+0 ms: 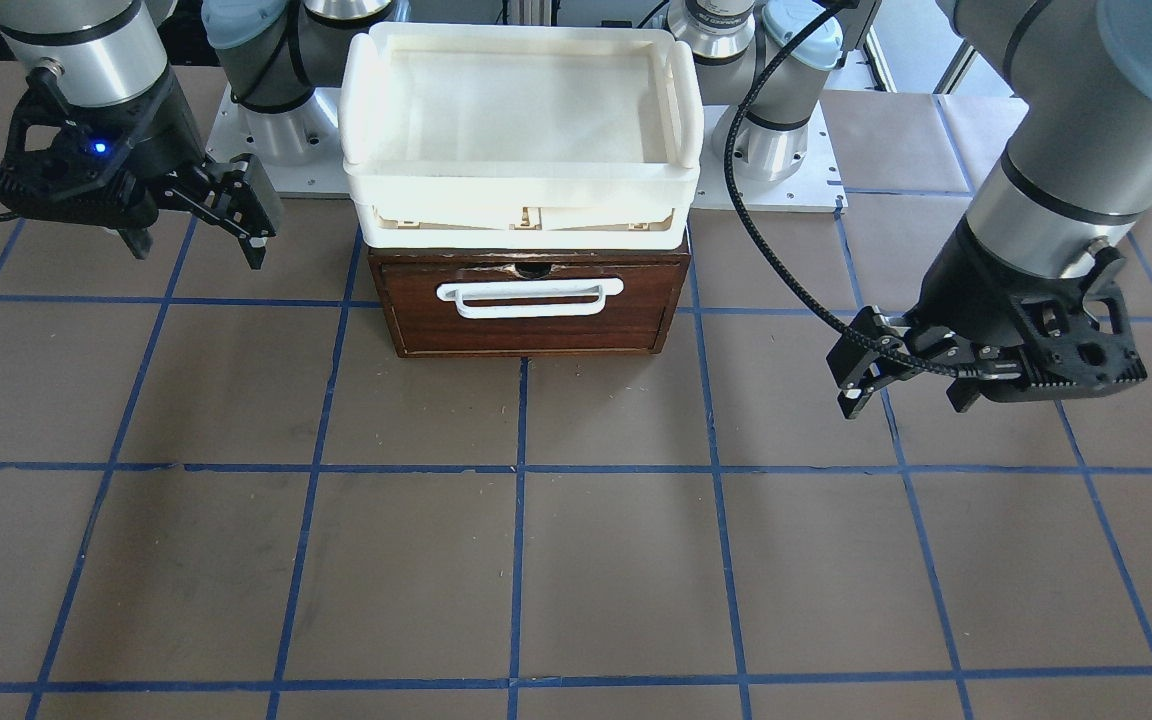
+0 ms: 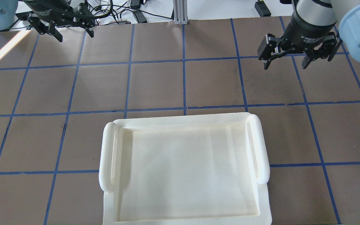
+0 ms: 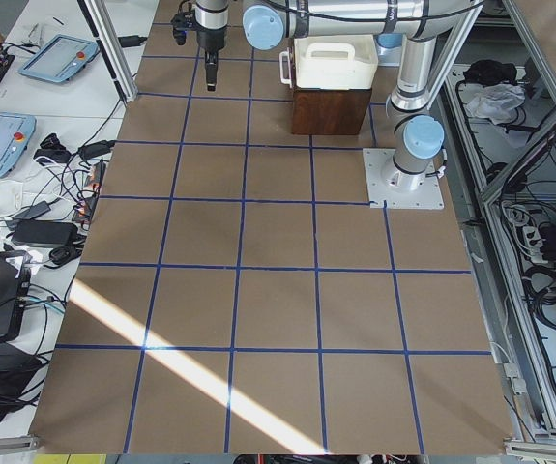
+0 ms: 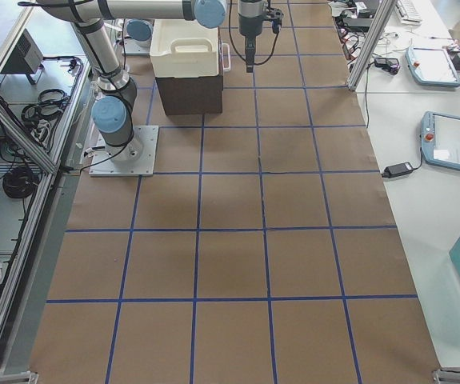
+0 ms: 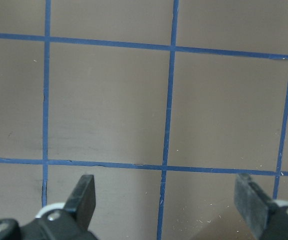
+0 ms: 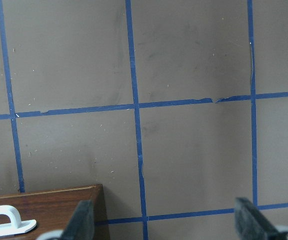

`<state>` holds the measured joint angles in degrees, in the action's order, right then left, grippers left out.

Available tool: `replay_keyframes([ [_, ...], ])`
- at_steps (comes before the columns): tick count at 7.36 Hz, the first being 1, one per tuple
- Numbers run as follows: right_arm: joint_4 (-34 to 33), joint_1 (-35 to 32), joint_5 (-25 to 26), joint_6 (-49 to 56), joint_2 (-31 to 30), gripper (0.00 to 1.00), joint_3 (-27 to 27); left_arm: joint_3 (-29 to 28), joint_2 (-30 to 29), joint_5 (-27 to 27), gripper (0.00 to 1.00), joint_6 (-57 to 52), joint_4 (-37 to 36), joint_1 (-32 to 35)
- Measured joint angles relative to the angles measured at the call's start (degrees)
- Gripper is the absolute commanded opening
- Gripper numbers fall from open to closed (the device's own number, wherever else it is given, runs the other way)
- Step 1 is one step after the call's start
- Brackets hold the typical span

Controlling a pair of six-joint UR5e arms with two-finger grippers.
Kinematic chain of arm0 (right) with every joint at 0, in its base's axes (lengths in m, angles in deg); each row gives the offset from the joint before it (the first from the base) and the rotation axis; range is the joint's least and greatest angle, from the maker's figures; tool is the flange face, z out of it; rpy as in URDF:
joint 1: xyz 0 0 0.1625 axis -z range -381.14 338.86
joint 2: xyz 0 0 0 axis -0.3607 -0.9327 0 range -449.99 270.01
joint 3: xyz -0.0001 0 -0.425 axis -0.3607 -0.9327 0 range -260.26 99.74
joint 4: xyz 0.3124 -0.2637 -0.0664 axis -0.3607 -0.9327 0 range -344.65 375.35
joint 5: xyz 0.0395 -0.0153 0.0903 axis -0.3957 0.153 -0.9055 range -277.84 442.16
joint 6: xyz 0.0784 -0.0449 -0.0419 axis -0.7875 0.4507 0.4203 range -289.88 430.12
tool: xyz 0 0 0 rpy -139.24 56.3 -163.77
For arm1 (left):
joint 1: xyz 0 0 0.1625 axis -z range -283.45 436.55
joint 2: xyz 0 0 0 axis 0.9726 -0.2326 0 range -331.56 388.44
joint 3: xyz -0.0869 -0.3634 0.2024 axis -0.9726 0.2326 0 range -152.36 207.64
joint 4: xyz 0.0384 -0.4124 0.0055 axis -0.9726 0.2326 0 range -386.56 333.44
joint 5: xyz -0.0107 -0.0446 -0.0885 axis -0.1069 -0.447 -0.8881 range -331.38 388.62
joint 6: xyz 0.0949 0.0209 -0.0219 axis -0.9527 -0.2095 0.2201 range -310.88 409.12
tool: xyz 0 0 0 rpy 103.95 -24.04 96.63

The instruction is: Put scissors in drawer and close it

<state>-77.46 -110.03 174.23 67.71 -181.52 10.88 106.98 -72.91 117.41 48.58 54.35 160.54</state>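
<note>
The dark wooden drawer (image 1: 526,335) is shut, its white bar handle (image 1: 529,297) facing away from the robot. It also shows in the right wrist view (image 6: 58,200). The scissors show in no view. My left gripper (image 1: 904,400) is open and empty, hanging above the bare table well off to the drawer's side; it also shows in the overhead view (image 2: 75,37) and the left wrist view (image 5: 166,192). My right gripper (image 1: 196,250) is open and empty, beside the drawer's other side; it also shows in the overhead view (image 2: 285,66) and the right wrist view (image 6: 166,220).
A cream-white plastic tray (image 1: 521,185) sits on top of the drawer cabinet and hides it in the overhead view (image 2: 108,156). The table is brown with a blue tape grid. The arm bases (image 1: 276,130) stand behind the cabinet.
</note>
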Motion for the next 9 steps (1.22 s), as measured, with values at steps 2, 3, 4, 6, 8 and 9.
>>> replay_keyframes([
  [2, 0.07, -0.05, -0.04, 0.06, 0.0, 1.0, 0.0, 3.48, 2.51, 1.05, 1.0, -0.17, 0.46, -0.83],
  [3, 0.08, -0.05, -0.04, 0.1, 0.02, 1.0, 0.01, 5.02, 3.65, 1.74, 1.0, -0.17, 0.74, -0.87],
  [4, 0.08, -0.05, -0.04, 0.11, 0.03, 1.0, 0.05, 6.25, 4.47, 2.46, 1.0, -0.19, 0.78, -0.9],
  [6, 0.09, -0.06, -0.04, 0.13, 0.07, 1.0, 0.08, 7.33, 5.17, 2.79, 1.0, -0.23, 0.76, -1.02],
  [8, 0.09, -0.06, -0.03, 0.13, 0.07, 1.0, 0.09, 7.47, 5.47, 2.39, 1.0, -0.18, 1.16, -0.99],
  [9, 0.09, -0.06, 0.02, 0.13, 0.05, 1.0, 0.09, 7.52, 5.67, 2.23, 1.0, -0.19, 1.82, -1.0],
])
